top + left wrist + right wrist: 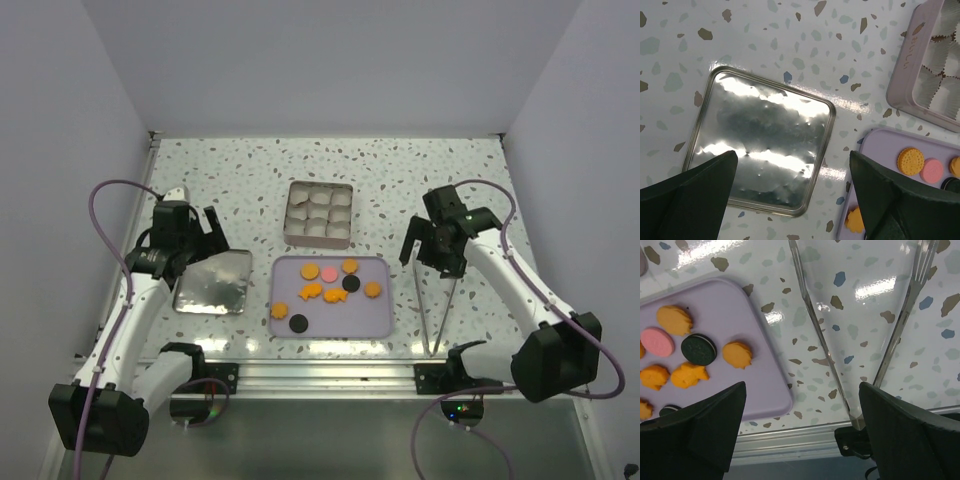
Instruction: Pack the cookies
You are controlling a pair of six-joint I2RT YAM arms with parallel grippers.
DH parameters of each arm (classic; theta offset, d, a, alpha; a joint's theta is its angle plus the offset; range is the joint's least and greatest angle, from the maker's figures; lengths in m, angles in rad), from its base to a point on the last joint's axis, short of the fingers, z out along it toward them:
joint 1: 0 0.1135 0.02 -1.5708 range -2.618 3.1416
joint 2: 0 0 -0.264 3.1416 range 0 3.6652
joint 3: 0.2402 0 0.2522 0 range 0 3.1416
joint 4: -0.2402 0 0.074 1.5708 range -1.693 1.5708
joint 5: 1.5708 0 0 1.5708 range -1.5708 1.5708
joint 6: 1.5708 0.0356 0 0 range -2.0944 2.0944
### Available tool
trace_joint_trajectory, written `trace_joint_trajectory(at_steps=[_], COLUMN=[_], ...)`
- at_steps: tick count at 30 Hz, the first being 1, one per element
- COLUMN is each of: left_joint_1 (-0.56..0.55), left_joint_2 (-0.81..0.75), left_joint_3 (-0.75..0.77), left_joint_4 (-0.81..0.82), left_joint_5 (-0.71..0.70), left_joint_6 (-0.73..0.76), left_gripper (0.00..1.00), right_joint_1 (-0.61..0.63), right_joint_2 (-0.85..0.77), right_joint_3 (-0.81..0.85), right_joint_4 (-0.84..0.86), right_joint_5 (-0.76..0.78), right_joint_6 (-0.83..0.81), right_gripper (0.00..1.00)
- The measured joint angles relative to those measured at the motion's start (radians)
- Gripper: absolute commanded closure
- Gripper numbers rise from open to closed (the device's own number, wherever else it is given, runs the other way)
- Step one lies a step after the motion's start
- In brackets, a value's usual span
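Cookies [334,294] lie loose on a lavender tray [372,318] at the middle of the worktop [400,170]: mostly orange ones, one pink, two black. None has reached the tin, so packing has not begun.

On the left, the left tool [210,240] hangs above the shiny square lid [213,282], its fingers wide apart and holding nothing. The lid lies flat just left of the tray, probably parked there to leave the tin open and the path to it free.

Behind the tray stands the tin [291,212], its nine white paper cups empty and facing up, close enough that each cookie needs only a short carry.

To the right of the tray, metal tongs [855,412] lie on the worktop, their arms spread and their joined end toward the near edge. The right tool [428,258] hovers over them, fingers apart and empty, apparently placed to take up the tongs first, since flat cookies would be awkward for bare fingers.
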Motion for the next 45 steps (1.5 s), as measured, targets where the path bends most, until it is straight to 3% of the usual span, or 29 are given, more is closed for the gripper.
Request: trace_joint_trajectory(at_steps=[20,24,25,28,37,45], left_joint_1=[0.0,0.0,0.0,0.0,0.0,0.0], left_joint_2=[0.029,0.03,0.031,0.035,0.04,0.053], left_joint_3=[-0.008,-0.013,-0.013,-0.013,-0.013,-0.013], left_joint_4=[0.005,0.005,0.005,0.005,0.005,0.005], left_joint_5=[0.0,-0.001,-0.001,-0.001,-0.005,-0.005], left_joint_6=[0.0,0.0,0.0,0.0,0.0,0.0], left_gripper=[0.0,0.0,0.0,0.0,0.0,0.0], right_joint_1=[0.007,0.007,0.007,0.008,0.011,0.011], right_joint_2=[0.2,0.267,0.288,0.339,0.464,0.547], right_joint_3=[-0.023,-0.052,-0.054,-0.058,-0.048,0.04], right_joint_4=[0.032,0.061,0.069,0.093,0.142,0.142], right_joint_5=[0.011,0.011,0.012,0.017,0.036,0.056], right_joint_6=[-0.084,-0.102,-0.106,-0.12,-0.157,-0.213], right_gripper=[0.08,0.22,0.32,0.49,0.64,0.84])
